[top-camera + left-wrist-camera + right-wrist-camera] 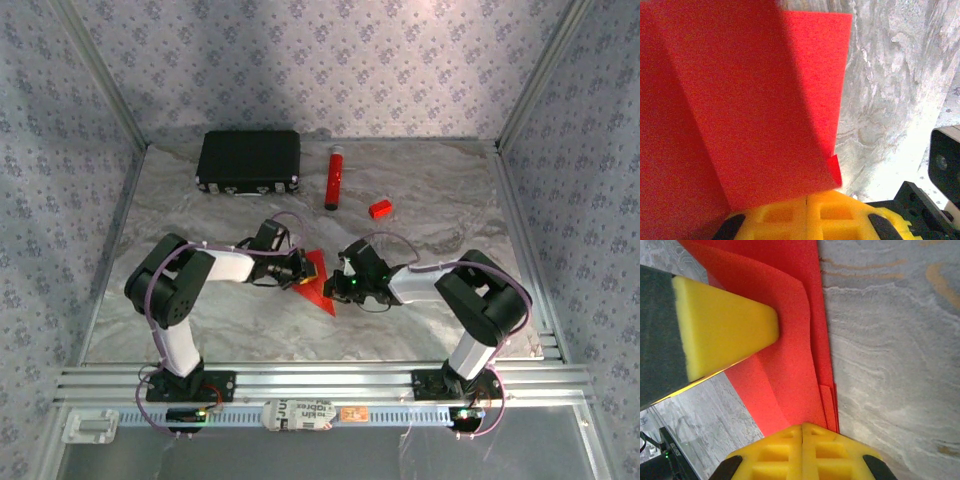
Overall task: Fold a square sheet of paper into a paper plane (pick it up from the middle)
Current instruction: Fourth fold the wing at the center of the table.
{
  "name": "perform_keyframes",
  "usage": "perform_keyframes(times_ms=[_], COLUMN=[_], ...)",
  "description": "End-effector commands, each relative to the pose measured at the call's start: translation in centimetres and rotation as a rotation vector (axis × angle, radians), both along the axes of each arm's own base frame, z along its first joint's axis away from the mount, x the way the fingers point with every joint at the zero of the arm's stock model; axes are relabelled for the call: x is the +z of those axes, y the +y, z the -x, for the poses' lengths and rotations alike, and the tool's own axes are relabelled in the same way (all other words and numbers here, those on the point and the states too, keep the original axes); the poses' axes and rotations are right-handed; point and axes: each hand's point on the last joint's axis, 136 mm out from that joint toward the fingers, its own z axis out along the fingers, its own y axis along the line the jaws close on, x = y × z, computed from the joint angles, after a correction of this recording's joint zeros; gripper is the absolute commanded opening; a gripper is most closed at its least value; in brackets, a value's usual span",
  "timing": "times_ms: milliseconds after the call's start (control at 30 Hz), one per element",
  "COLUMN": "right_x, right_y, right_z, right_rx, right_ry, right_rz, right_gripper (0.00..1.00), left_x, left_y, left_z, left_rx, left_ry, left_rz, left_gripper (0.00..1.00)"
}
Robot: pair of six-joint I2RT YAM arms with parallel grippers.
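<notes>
Red paper sheet [318, 285]: folded, middle of table [430, 215].
Left claw [806, 196]: clenched on sheet.
Right claw [803, 426]: clenched on sheet edge.
Risk: opposing pulls could tear it.

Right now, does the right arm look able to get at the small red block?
Probably yes. The red block lies just beyond the right gripper, and nothing stands between them. But the gripper is shut, with its tip on the red paper, so it must open first.

There are one folded red paper [316, 278], one black case [249, 160], one red tube [333, 178], one red block [379, 209].
</notes>
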Motion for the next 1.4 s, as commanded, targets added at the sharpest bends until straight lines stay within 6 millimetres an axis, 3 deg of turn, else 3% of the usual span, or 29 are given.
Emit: perform_keyframes(times_ms=[0,100,233,433,667,1000,1367], right_x=[-4.4,-4.3,-4.3,-4.4,-4.6,-4.9,-5.0], right_y=[-3.8,-3.5,-3.6,-3.9,-4.2,-4.6,-4.7], right_z=[2.7,2.5,2.4,2.7,3.0,3.4,3.6], right_rx=[-0.036,-0.034,-0.036,-0.040,-0.033,-0.015,-0.009], right_ry=[0.134,0.130,0.126,0.132,0.130,0.131,0.135], right_rz=[0.185,0.181,0.182,0.187,0.198,0.222,0.223], right_gripper=[0.01,0.01,0.00,0.00,0.00,0.00,0.00], left_x=[3.0,3.0,1.1,-2.0,-2.9,-2.1,-2.2], left_y=[-0.8,-1.2,-1.3,0.1,0.8,2.2,3.9], left_z=[0.0,1.5,3.4,3.8,2.2,-1.2,-3.4], left_rx=[-0.059,-0.094,-0.126,-0.092,-0.055,-0.013,0.036], left_ry=[-0.077,-0.065,-0.007,0.048,0.041,0.012,0.008], left_rz=[0.011,0.002,-0.037,-0.127,-0.157,-0.175,-0.178], left_gripper=[0.04,0.02,0.00,0.00,0.00,0.00,0.02])
